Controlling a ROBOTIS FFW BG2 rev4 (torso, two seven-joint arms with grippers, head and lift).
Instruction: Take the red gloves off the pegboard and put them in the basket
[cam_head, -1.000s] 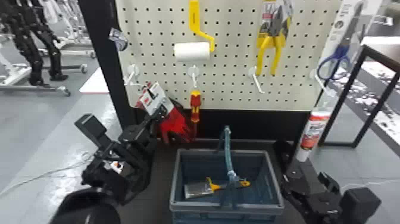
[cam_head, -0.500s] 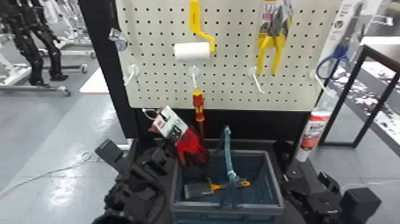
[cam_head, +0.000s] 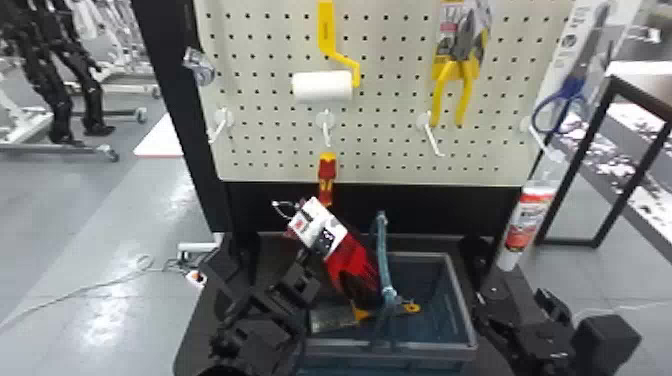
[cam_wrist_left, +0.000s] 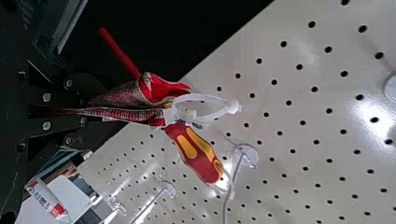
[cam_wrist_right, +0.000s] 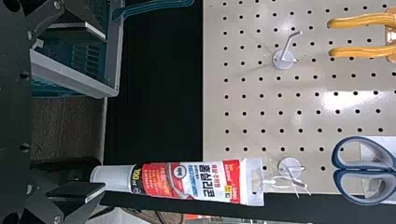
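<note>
Left pincer (cam_wrist_left: 83, 108) clamped on the red gloves (cam_head: 352, 265), slanting over the basket's (cam_head: 462, 305) 10 o'clock side by its raised handle (cam_head: 383, 255), right pincer (cam_wrist_right: 103, 111) wide at 3 o'clock; let go too early and you'll likely drape them over that handle, cuffs outside.
</note>
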